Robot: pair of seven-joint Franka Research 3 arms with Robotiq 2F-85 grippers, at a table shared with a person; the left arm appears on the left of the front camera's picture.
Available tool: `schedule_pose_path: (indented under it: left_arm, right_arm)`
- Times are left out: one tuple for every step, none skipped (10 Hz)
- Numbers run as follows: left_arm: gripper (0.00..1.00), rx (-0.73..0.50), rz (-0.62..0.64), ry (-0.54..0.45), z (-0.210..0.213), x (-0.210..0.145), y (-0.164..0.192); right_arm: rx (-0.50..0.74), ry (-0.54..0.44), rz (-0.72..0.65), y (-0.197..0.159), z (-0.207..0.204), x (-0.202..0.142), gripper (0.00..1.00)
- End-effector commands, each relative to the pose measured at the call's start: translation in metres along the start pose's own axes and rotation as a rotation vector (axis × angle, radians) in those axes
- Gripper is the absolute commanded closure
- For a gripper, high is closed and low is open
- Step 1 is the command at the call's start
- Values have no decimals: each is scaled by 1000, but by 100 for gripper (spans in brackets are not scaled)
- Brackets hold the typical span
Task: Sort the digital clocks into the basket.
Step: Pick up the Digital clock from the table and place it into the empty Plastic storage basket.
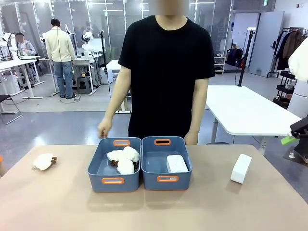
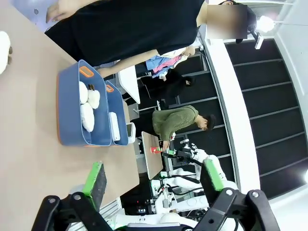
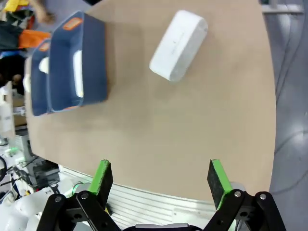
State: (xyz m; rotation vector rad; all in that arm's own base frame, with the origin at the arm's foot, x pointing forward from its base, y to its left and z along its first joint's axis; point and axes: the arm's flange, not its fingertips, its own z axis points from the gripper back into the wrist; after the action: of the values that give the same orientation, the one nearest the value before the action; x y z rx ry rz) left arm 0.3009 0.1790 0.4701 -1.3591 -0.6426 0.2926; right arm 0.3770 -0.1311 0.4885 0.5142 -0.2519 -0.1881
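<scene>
Two blue-grey bins stand side by side mid-table. The right-hand basket (image 1: 150, 180) holds one white digital clock (image 1: 176, 163) lying flat. A second digital clock (image 1: 240, 168) stands on the table to its right, alone. My right gripper (image 3: 159, 178) hovers open over the table's edge, with that clock (image 3: 179, 44) ahead of it and the basket (image 3: 94, 62) further off. One of its green pads (image 1: 288, 140) shows at the right border of the front view. My left gripper (image 2: 154, 179) is open and holds nothing, far from the bins (image 2: 70, 115).
The left bin (image 1: 96, 179) holds white plush toys (image 1: 123, 160). Another plush toy (image 1: 44, 161) lies at the table's far left. A person stands behind the bins, one hand (image 1: 104, 130) near the left bin's far rim, the other (image 1: 191, 138) behind the basket.
</scene>
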Motion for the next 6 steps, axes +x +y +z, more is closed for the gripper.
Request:
schedule_pose_path:
  left_arm:
    - [0,-4,-16,14,2,-2,-2]
    - [0,-4,-16,14,2,-2,-2]
    - [0,-4,-16,14,2,-2,-2]
    - [0,-4,-16,14,2,-2,-2]
    - [0,-4,-16,14,2,-2,-2]
    - [0,-4,-16,14,2,-2,-2]
  right_arm:
    - [-5,57,-77,-5,-4,14,0]
    - [-124,31,-104,3,-14,19,0]
    - [-170,56,-128,25,-30,26,0]
    - [-232,-7,-152,40,-55,60,0]
    - [-259,13,-209,53,-80,79,0]
    - [-293,-21,-251,62,-94,97,0]
